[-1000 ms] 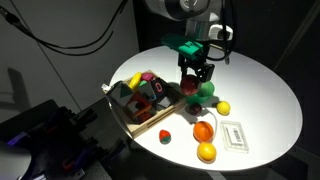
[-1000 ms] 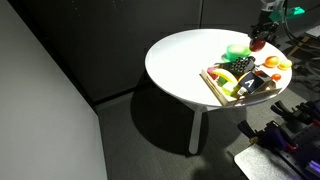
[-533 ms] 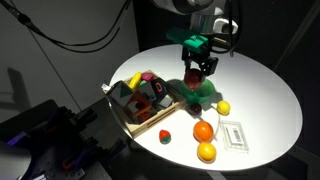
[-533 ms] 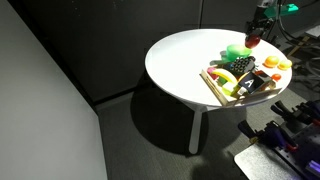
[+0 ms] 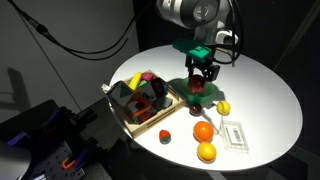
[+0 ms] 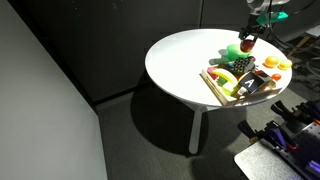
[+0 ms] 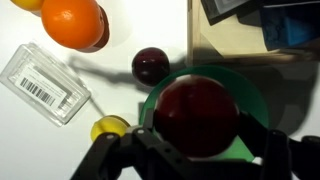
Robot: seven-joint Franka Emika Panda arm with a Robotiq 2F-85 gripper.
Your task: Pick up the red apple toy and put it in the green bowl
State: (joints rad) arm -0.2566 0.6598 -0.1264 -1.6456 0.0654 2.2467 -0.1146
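In the wrist view my gripper (image 7: 195, 150) is shut on the red apple toy (image 7: 195, 115), a glossy deep red ball held between the two black fingers. The green bowl (image 7: 245, 85) lies right below it, its rim showing around the apple. In both exterior views the gripper (image 5: 200, 78) (image 6: 247, 42) hangs with the apple just above the green bowl (image 5: 207, 97) (image 6: 233, 50) on the round white table.
A smaller dark red ball (image 7: 150, 65) lies beside the bowl. A yellow fruit (image 5: 224, 107), an orange ball (image 5: 203, 131), a second orange fruit (image 5: 206, 152) and a barcode card (image 5: 235, 135) lie nearby. A wooden tray of toys (image 5: 128, 118) stands beside a small red piece (image 5: 165, 135).
My gripper has carried the apple sideways across the table until it hangs over the green bowl. The other toys have not moved.
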